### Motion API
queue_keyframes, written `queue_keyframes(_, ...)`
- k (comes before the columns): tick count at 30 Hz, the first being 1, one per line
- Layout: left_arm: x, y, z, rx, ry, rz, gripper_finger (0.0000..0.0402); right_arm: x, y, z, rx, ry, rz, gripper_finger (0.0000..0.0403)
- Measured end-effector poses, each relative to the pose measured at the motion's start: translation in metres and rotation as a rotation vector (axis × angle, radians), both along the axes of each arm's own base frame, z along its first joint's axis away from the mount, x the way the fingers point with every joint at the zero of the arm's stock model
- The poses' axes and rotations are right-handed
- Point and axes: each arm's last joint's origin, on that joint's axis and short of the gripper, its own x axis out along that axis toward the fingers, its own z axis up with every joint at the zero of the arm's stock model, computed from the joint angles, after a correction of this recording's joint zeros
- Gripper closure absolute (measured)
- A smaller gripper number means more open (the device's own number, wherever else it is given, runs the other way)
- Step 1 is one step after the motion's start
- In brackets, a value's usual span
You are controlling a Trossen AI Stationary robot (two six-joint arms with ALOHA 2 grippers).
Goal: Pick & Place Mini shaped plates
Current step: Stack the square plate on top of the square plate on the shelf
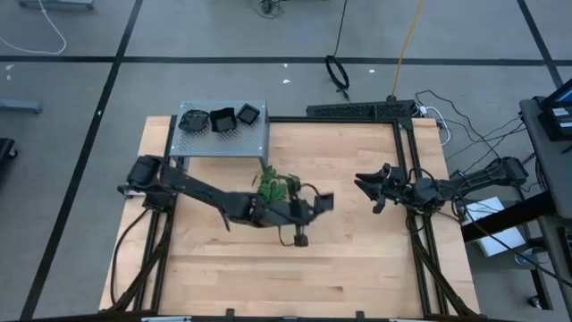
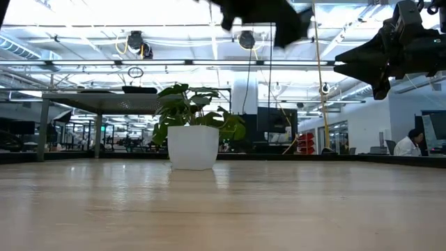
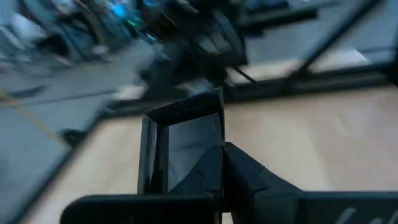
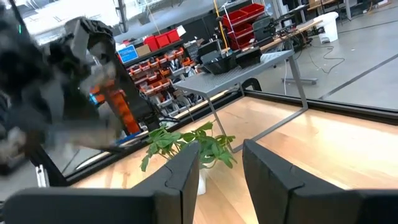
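The left gripper (image 1: 323, 202) is hanging above the middle of the table (image 1: 357, 268), just beside the potted plant (image 1: 273, 185) on the side away from the grey perforated stand (image 1: 223, 141). Its fingers (image 3: 211, 171) are clamped fully together on a square black mini plate (image 3: 186, 134), which is standing on edge between them with its glossy hollow facing the wrist camera. In the high view that held plate is showing as a small dark square at the tip of the arm, clear of the table surface. In the low view the same plate (image 2: 261, 15) is hanging high above the wood, above and to one side of the plant's white pot (image 2: 194, 146).

Three more mini plates are sitting in a row on top of the perforated stand, which is standing at the far corner of the table beyond the plant: an irregular rounded one (image 1: 192, 121), a square one (image 1: 222, 119) touching it, and another square one (image 1: 248, 114) just beside that.

The right gripper (image 1: 366, 184) is waiting in the air well apart from the plant, on the side opposite the stand, and is pointing toward the left gripper. Its fingers (image 4: 180, 177) are standing parted with a clear gap between them, and they are holding nothing.
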Motion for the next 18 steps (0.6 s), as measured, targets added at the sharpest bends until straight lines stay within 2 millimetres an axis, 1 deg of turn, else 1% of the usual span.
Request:
queue_keyframes(2,-0.006,0.009,0.017,0.036,-0.031,0.054,0.0396,0.000,0.000,-0.001,-0.001,0.005,0.000,0.0293)
queue_keyframes(6,-0.018,0.026,0.043,0.144,-0.063,0.184,0.0386,0.000,0.000,-0.001,-0.002,0.007,0.000,0.0293)
queue_keyframes(9,-0.026,0.041,0.059,0.202,-0.070,0.261,0.0390,0.000,0.000,-0.001,-0.002,0.007,0.000,0.0293)
queue_keyframes(12,-0.036,0.058,0.071,0.222,-0.044,0.321,0.0397,0.000,0.000,-0.001,-0.002,0.007,0.000,0.0293)
queue_keyframes(14,-0.044,0.072,0.078,0.217,-0.017,0.356,0.0392,0.000,0.000,-0.001,-0.002,0.007,0.000,0.0293)
queue_keyframes(18,-0.062,0.103,0.084,0.152,0.062,0.379,0.0382,0.000,0.000,-0.001,-0.002,0.007,0.000,0.0293)
